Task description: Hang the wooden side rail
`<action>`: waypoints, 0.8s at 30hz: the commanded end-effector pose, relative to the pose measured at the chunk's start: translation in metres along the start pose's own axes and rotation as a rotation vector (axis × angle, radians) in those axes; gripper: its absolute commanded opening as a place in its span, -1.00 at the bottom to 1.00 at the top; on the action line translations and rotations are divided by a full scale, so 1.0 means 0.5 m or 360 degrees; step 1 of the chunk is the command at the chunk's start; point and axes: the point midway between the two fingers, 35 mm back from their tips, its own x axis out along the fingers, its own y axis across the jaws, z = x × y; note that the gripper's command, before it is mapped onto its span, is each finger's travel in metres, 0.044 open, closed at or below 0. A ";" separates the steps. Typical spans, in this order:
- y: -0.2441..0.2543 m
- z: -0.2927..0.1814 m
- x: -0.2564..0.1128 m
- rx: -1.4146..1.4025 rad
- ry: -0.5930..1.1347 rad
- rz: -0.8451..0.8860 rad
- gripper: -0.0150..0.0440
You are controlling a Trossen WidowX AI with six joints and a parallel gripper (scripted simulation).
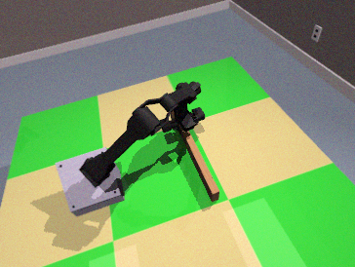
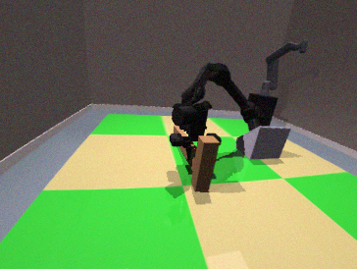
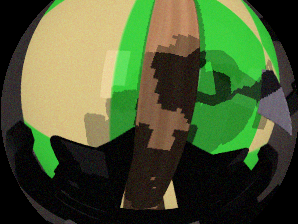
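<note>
The wooden side rail [image 1: 202, 168] [image 2: 181, 134] [image 3: 172, 30] runs lengthwise from under the gripper toward the front of the top view. Its far end is low, close above or on the table; which is unclear. My gripper [image 1: 181, 125] [image 2: 192, 142] [image 3: 151, 133] is shut on the rail near its post end. The headboard post [image 2: 204, 164] stands upright in front of the gripper in the exterior view. In the top view the arm mostly hides it. The steel hooks, the slot and the pins cannot be made out, so I cannot tell whether they touch.
The arm's grey base block [image 1: 68, 171] [image 2: 272, 142] stands to the left in the top view and to the right in the exterior view. A grey arm-like shape [image 2: 273, 71] rises behind it. The table has green and tan squares, with arm shadows across it.
</note>
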 end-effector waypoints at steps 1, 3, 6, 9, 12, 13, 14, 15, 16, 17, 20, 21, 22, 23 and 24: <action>0.004 -0.006 -0.004 0.0003 0.0011 0.0015 -0.49; 0.004 -0.006 -0.003 0.0003 0.0011 0.0015 -0.49; 0.004 -0.006 -0.002 0.0003 0.0011 0.0015 -0.49; 0.004 -0.006 -0.001 0.0003 0.0011 0.0015 -0.49; 0.004 -0.006 0.000 0.0003 0.0011 0.0015 -0.49; 0.004 -0.006 0.000 0.0003 0.0011 0.0015 -0.49; 0.004 -0.006 0.000 0.0003 0.0011 0.0015 -0.49; 0.004 -0.006 0.001 0.0003 0.0011 0.0015 -0.49; 0.004 -0.006 0.001 0.0003 0.0011 0.0015 -0.49; 0.004 -0.006 0.001 0.0003 0.0011 0.0015 -0.49; 0.004 -0.006 0.002 0.0003 0.0011 0.0015 -0.49; 0.004 -0.006 0.003 0.0003 0.0011 0.0015 -0.49; 0.004 -0.006 0.003 0.0003 0.0011 0.0015 -0.49; 0.004 -0.006 0.003 0.0003 0.0011 0.0015 -0.49; 0.004 -0.006 0.004 0.0003 0.0011 0.0015 -0.49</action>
